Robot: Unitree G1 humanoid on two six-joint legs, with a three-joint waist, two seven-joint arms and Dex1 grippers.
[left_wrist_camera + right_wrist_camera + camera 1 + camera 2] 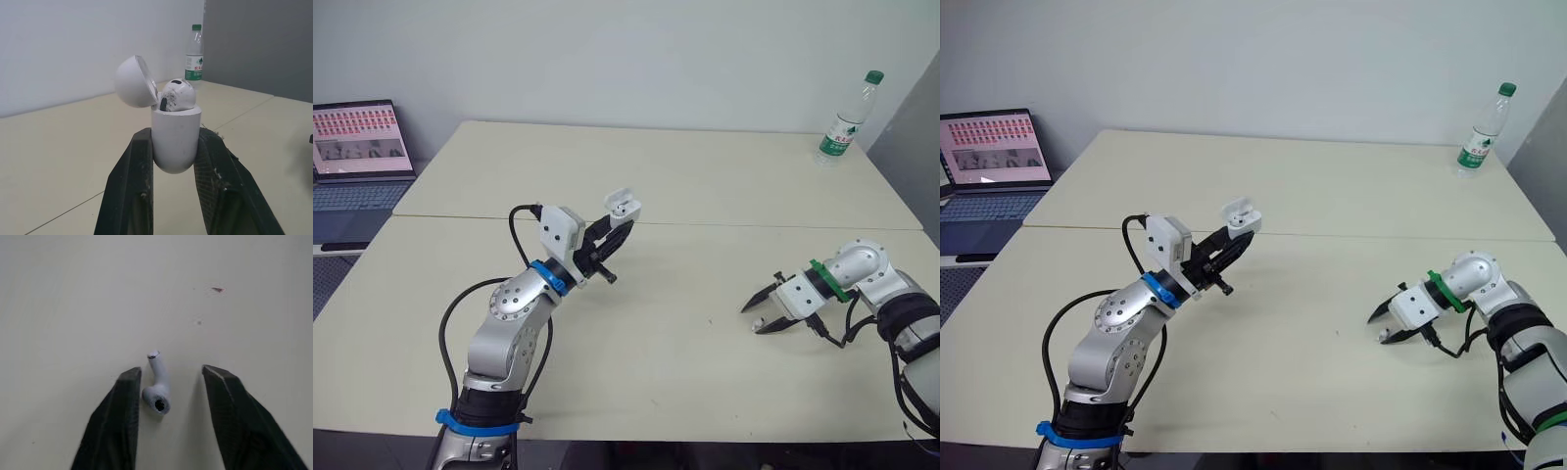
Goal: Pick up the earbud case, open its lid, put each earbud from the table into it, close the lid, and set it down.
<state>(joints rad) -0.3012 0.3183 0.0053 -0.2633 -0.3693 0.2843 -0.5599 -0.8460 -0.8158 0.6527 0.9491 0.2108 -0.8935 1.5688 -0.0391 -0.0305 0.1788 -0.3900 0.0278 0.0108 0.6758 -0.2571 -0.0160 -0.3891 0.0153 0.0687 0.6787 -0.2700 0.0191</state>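
My left gripper (613, 228) is shut on the lower body of the white earbud case (176, 134) and holds it up above the middle of the table. The case's lid (134, 81) is swung open, and one white earbud (177, 94) sits in the case. At the right, low over the table, my right gripper (752, 319) is open. A second white earbud (157, 389) lies on the tabletop between its fingers, nearer one finger (122, 406), with its stem pointing away from the wrist.
A water bottle (847, 117) with a green cap stands at the far right corner of the cream table (685, 176). An open laptop (357, 147) sits on a lower surface beyond the table's left edge.
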